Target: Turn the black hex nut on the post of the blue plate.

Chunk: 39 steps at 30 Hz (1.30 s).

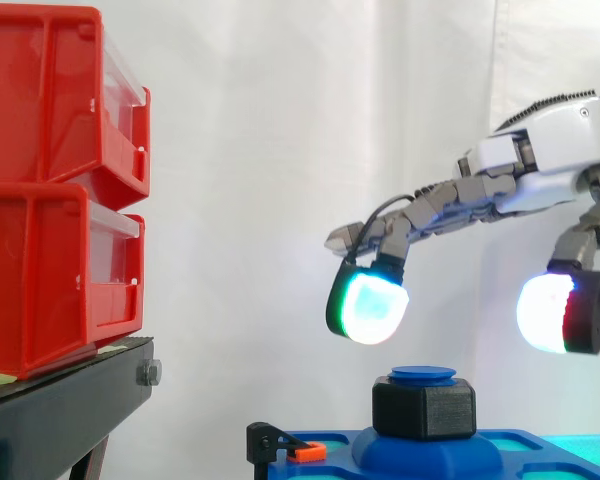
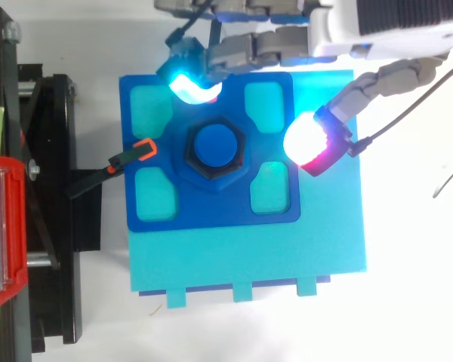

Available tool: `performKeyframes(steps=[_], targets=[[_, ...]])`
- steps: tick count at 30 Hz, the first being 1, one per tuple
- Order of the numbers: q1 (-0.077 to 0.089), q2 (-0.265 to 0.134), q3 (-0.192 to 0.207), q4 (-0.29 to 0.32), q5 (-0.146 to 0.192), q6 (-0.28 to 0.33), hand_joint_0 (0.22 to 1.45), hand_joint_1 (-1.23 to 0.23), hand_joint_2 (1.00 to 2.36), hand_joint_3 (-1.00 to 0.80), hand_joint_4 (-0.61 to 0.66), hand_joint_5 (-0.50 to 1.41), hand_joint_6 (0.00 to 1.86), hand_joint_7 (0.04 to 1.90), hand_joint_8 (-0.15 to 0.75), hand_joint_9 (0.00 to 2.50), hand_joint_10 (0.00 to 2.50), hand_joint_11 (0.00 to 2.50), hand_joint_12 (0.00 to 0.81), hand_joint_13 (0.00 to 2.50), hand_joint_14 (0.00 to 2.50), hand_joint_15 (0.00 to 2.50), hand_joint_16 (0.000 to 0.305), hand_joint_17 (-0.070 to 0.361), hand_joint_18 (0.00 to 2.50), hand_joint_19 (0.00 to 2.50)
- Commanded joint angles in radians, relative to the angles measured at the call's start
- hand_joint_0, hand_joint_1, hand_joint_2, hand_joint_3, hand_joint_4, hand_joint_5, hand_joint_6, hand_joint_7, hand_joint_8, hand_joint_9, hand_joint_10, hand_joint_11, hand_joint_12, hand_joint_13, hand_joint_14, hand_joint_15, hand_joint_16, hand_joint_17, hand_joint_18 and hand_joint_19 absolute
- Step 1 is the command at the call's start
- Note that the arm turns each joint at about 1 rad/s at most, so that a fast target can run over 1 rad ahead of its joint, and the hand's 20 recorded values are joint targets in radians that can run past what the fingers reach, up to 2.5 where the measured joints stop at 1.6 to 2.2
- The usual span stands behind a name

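red bins (image 1: 60,190) sat on a black stand (image 1: 70,410), well off at the nut's 9 o'clock in the top view. nearer, also at 9 o'clock, a black clamp (image 2: 98,177) with an orange tip reached onto the blue plate (image 2: 211,211). the black hex nut (image 2: 214,148) sat mid-plate on the post (image 2: 215,143), its axis upright. the hand (image 1: 550,150) hovered above, fingers spread wide and holding nothing, one pad (image 2: 190,84) at 11 o'clock, another at 3.

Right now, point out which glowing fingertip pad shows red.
The white pad at the blue plate's edge, red along one side; the other pad, over the plate near the black hex nut, glows cyan.
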State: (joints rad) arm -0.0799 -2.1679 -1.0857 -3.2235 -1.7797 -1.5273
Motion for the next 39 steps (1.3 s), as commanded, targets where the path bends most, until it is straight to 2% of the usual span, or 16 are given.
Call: performKeyframes(steps=[1,9,17,22,26,39], targets=[[-0.001,0.000,0.012,0.002,-0.001,0.016,0.36,-0.73,1.00,-0.50,0.03,-0.30,0.50,0.66,0.165,0.00,0.00,0.00,0.363,0.00,0.00,0.00,0.057,0.129,0.00,0.02],[0.006,-0.001,0.010,0.017,-0.004,0.024,0.38,-0.77,1.00,-0.50,0.02,-0.30,0.50,0.65,0.156,0.00,0.00,0.00,0.355,0.00,0.00,0.00,0.055,0.125,0.00,0.02],[0.026,-0.003,-0.016,0.067,0.000,0.027,0.39,-0.81,1.00,-0.50,0.01,-0.30,0.50,0.65,0.146,0.00,0.00,0.00,0.347,0.00,0.00,0.00,0.054,0.121,0.00,0.02],[0.046,-0.007,-0.063,0.152,0.005,0.075,0.41,-0.84,1.00,-0.50,0.00,-0.30,0.50,0.64,0.140,0.00,0.00,0.00,0.337,0.00,0.00,0.00,0.052,0.117,0.00,0.00],[0.054,-0.007,-0.077,0.183,0.006,0.092,0.41,-0.83,1.00,-0.50,0.00,-0.30,0.50,0.64,0.141,0.00,0.00,0.00,0.339,0.00,0.00,0.00,0.052,0.118,0.00,0.01],[0.065,-0.035,-0.082,0.214,0.014,0.107,0.41,-0.82,1.00,-0.50,0.00,-0.30,0.50,0.64,0.141,0.00,0.00,0.00,0.340,0.00,0.00,0.00,0.052,0.117,0.00,0.02]])
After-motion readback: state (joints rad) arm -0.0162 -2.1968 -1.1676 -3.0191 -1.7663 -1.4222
